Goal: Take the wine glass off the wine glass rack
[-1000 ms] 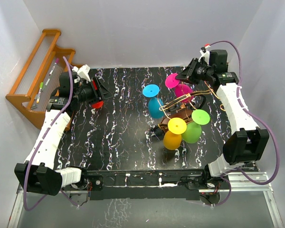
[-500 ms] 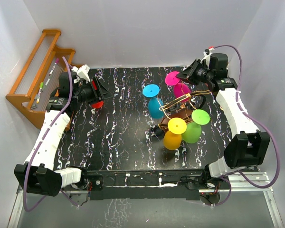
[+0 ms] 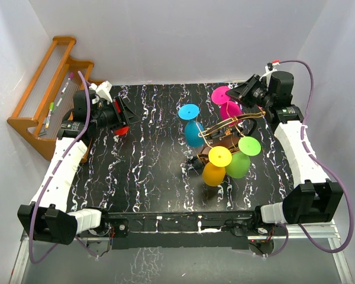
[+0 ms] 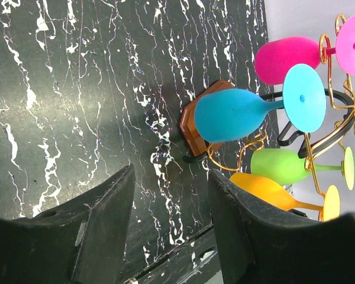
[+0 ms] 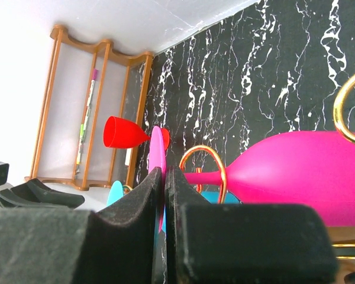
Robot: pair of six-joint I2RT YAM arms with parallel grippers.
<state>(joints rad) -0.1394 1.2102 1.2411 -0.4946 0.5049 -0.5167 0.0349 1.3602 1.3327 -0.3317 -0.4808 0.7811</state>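
The wine glass rack (image 3: 228,125), gold wire on a dark brown wooden base (image 4: 195,125), stands right of centre and carries blue (image 3: 193,134), yellow (image 3: 215,173), green (image 3: 239,164) and magenta glasses hanging bowl down. My right gripper (image 3: 241,93) is shut on the round foot (image 5: 157,155) of the magenta wine glass (image 3: 229,110), whose stem (image 5: 202,177) lies in a gold wire loop (image 5: 206,158) at the rack's far end. My left gripper (image 3: 130,110) is open and empty at the left, next to a red glass (image 3: 120,129).
An orange-brown stepped shelf (image 3: 38,97) with pens stands at the far left. White walls close in the back and sides. The red glass stands upright on the black marbled table (image 3: 154,165); it also shows in the right wrist view (image 5: 125,132).
My right gripper has drawn to the right and a little back, pulling the magenta glass's foot with it along the rack. The left arm has not moved.
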